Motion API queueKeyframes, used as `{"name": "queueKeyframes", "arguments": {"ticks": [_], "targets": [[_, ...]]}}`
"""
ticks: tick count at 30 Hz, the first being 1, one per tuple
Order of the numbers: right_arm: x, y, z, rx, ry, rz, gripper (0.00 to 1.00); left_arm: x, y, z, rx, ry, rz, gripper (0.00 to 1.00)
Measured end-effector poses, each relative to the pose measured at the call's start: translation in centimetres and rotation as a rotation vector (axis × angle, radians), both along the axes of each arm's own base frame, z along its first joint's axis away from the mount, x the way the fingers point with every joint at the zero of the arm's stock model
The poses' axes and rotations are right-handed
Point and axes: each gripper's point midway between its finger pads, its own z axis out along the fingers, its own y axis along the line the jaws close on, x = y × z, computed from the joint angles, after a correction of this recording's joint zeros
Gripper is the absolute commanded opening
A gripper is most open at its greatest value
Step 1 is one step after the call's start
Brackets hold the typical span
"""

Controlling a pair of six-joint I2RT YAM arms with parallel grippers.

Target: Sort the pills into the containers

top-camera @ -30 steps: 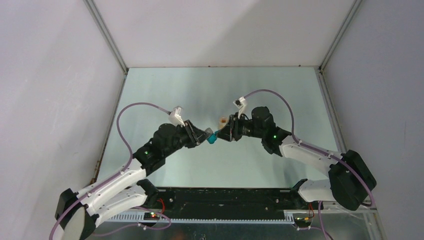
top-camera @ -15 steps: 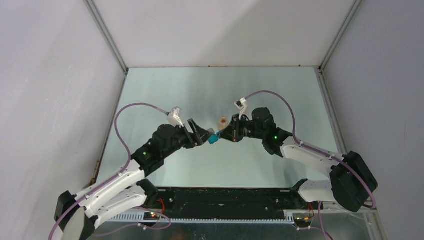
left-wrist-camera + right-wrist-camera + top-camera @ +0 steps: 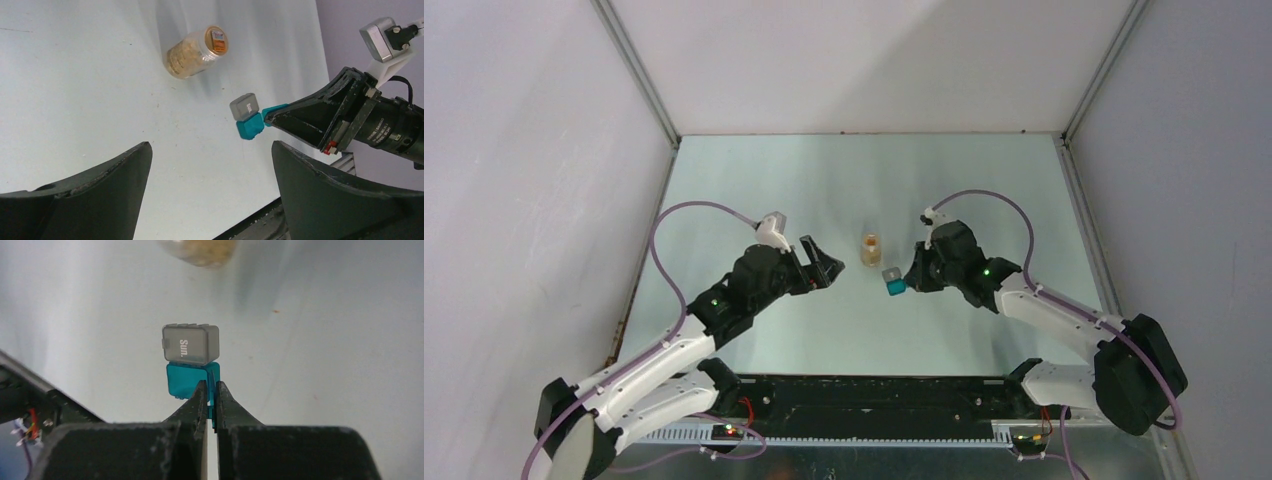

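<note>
Scene: two arms over a pale desk (image 3: 824, 180), seen from above, with both wrist views.
Right hand (image 3: 902, 283): jaws pressed together on a thin teal edge of the container, pinching it from its 3 o'clock side.
Container (image 3: 892, 281): a tiny teal box with a grey face lettered "Sun.", near the desk's centre. It is held clear of the desk. Whether the grey face is a lid already lifted is unclear.
Left hand (image 3: 824, 268): jaws spread wide and holding nothing. It stands at 9 o'clock of the container, apart from it.
Jar (image 3: 870, 250): small and clear with tan contents, probably the pills. It is near the container, at about 11 o'clock of it, and touched by neither hand.
Step in hand: judged as lowering the container towards the desk, with the right hand carrying it and the left hand free.
Progress: early, since no loose pill is visible anywhere.
Next move calls for: the right hand to set the container down and let go while the left hand stays clear. The hold is on a narrow edge, so any push could twist the box out.
</note>
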Motion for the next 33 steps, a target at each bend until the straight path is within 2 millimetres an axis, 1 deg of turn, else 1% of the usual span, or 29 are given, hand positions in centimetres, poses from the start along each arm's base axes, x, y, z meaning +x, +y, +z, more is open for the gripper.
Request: {"name": "queueKeyframes", "arguments": {"ticks": [4,7,12,14,15,16,17,18,19,20,21,22,23,24,26,29,33], "targets": [[0.8,-2.6,-1.8,-0.054,0.022,-0.084,0.05,0.0,0.2,-0.5,0.020,0.011,0.004,0.95],[1.3,-4.1,-3.2,-0.085,0.032,-0.128,0.06,0.0,0.2,-0.7,0.027,0.013,0.005,0.95],[2.3,-4.3,-5.0,-0.118,0.038,-0.132,0.08,0.2,0.3,-1.1,0.036,0.022,0.009,0.95],[2.6,-4.3,-5.6,-0.125,0.042,-0.133,0.11,0.2,0.3,-1.1,0.038,0.023,0.010,0.95],[2.8,-4.3,-5.8,-0.127,0.041,-0.135,0.18,0.2,0.3,-1.1,0.038,0.024,0.011,0.95],[3.0,-4.4,-6.0,-0.129,0.044,-0.140,0.28,0.2,0.4,-1.1,0.039,0.024,0.011,0.95],[3.1,-4.4,-6.2,-0.128,0.046,-0.144,0.34,0.2,0.4,-1.1,0.039,0.024,0.012,0.95],[3.2,-4.5,-6.3,-0.129,0.049,-0.150,0.46,0.2,0.4,-1.1,0.039,0.024,0.013,0.95],[3.2,-4.6,-6.4,-0.131,0.050,-0.153,0.51,0.2,0.4,-1.2,0.040,0.024,0.014,0.95],[3.3,-4.6,-6.4,-0.132,0.051,-0.157,0.59,0.3,0.5,-1.2,0.041,0.024,0.015,0.95],[3.4,-4.8,-6.3,-0.135,0.046,-0.163,0.63,0.3,0.5,-1.2,0.044,0.023,0.017,0.95],[3.5,-4.8,-6.2,-0.136,0.041,-0.166,0.68,0.3,0.6,-1.3,0.048,0.022,0.017,0.95],[3.5,-4.9,-6.1,-0.137,0.034,-0.166,0.71,0.4,0.7,-1.4,0.054,0.022,0.020,0.95],[3.5,-4.9,-5.8,-0.136,0.026,-0.166,0.77,0.4,0.8,-1.5,0.062,0.022,0.021,0.95],[3.5,-4.9,-4.8,-0.131,-0.002,-0.163,0.82,0.5,1.0,-1.7,0.076,0.023,0.029,0.95],[3.7,-4.5,-2.7,-0.127,-0.059,-0.140,0.87,0.7,1.5,-1.6,0.102,0.019,0.045,0.95],[4.4,-2.0,0.9,-0.120,-0.156,-0.065,0.88,1.3,2.1,-0.7,0.124,-0.006,0.075,0.95]]}}
